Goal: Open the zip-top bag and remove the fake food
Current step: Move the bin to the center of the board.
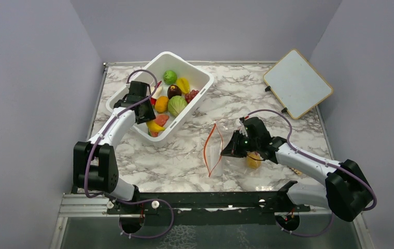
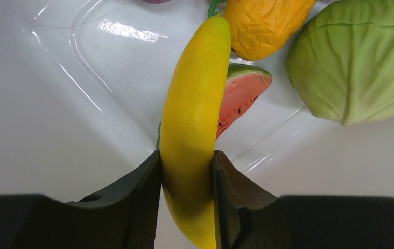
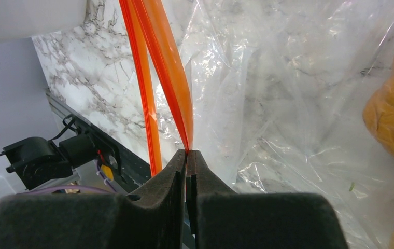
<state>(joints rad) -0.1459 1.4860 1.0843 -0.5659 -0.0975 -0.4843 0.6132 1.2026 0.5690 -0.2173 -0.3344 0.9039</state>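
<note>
At the left hand (image 2: 187, 166): grips the yellow banana (image 2: 192, 119) across its lower half, one pad flat on each side, the fruit lying lengthwise between them. Hangs over the white tub (image 2: 55, 104), just above the watermelon slice (image 2: 239, 96), near an orange fruit (image 2: 265, 23) and the green cabbage (image 2: 355, 57). Reads as the setting-down step for one piece of the fake food, with only the release left to do.

At the right hand (image 3: 187, 155): clamps shut on one lip of the orange-red zip strip (image 3: 169, 67), the other lip bowed away to the side. Holds the mouth of the zip-top bag (image 3: 288, 104) parted that way and pins the floppy film against sliding. Bag flat on the marble counter (image 1: 247, 88) in front of the right arm, apart from the tub. Inside it, at least one orange piece of fake food (image 3: 392, 119), back from the mouth. Probably calls for another reach in through the gap, with this pinch as the anchor.
</note>
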